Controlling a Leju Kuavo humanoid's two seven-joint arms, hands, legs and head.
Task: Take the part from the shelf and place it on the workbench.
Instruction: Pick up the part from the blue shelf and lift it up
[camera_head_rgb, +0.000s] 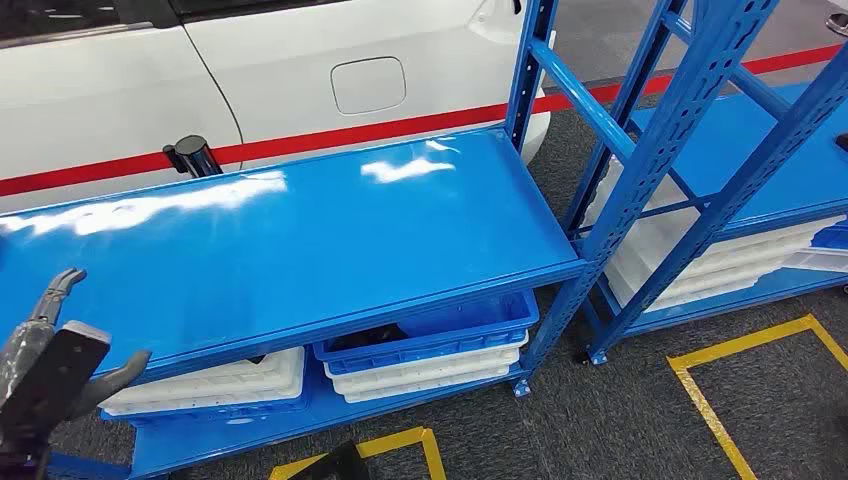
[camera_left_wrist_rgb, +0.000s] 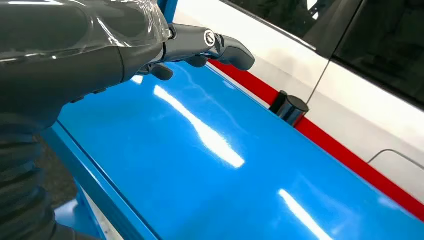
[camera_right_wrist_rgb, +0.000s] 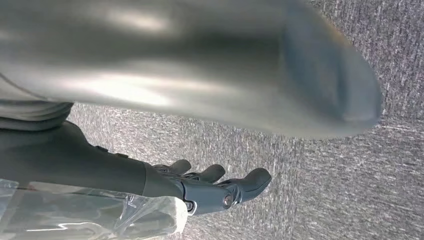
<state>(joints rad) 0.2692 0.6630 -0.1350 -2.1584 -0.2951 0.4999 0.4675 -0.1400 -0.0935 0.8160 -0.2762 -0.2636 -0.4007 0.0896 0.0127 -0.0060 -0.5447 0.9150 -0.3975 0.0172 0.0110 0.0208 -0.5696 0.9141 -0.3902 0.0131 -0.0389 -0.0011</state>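
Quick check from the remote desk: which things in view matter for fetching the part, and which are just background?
Job:
- blue shelf top
- left hand, holding nothing, at the shelf's near edge
- right hand, holding nothing, over carpet

Background:
- black barrier post behind the shelf
- white car
- blue bin
- white trays
- second rack

The black barrier post stands beyond the far edge of the blue shelf (camera_head_rgb: 300, 240), its base hidden behind that edge; its form is a cylinder. The left hand (camera_head_rgb: 45, 350) is cut off by the head view's lower left corner. A dark thing in the blue bin (camera_head_rgb: 430, 335) under the shelf is mostly hidden. In the right wrist view a blurred silver shape (camera_right_wrist_rgb: 200, 65) covers much of the carpet (camera_right_wrist_rgb: 350, 190)
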